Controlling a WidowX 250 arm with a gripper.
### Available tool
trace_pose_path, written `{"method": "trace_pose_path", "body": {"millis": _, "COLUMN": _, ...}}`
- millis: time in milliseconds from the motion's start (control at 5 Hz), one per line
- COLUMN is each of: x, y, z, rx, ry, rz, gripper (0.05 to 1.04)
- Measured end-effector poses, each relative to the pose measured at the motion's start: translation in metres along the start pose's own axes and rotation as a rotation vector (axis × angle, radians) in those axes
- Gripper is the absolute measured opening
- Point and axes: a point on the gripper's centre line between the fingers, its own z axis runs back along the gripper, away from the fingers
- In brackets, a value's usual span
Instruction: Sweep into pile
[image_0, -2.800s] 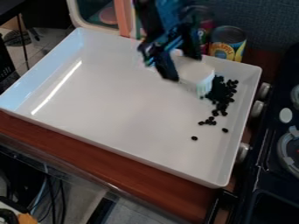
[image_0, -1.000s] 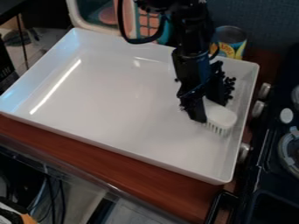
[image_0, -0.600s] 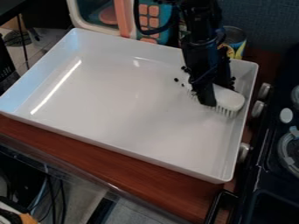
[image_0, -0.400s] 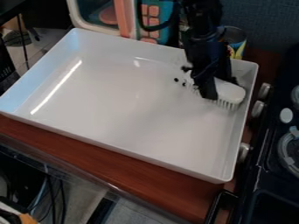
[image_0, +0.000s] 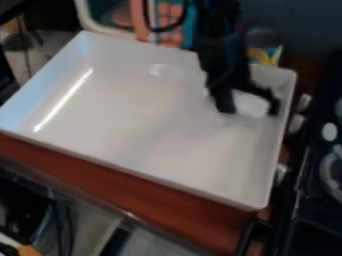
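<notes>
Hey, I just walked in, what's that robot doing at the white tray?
A robot arm has its gripper low over the far right part of the white tray. Its fingers are spread, with a white brush held between them. The job is sweeping into a pile.

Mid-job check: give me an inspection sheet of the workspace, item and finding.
Surface: white tray on a reddish-brown counter
Job's things: white brush near the tray's right wall; bristle contact cannot be told
Clutter: can and toy with an orange strip behind the tray
Gripper: over the tray, jaws apart, one on each side of the brush
Cables: black loop beside the arm
Surroundings: black stove at right
</notes>
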Motion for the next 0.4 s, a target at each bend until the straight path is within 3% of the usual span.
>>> {"method": "trace_pose_path", "body": {"millis": 400, "x": -0.009, "y": 0.023, "z": 0.063, "rx": -0.039, "ry": 0.086, "rz": -0.105, "gripper": 0.725}}
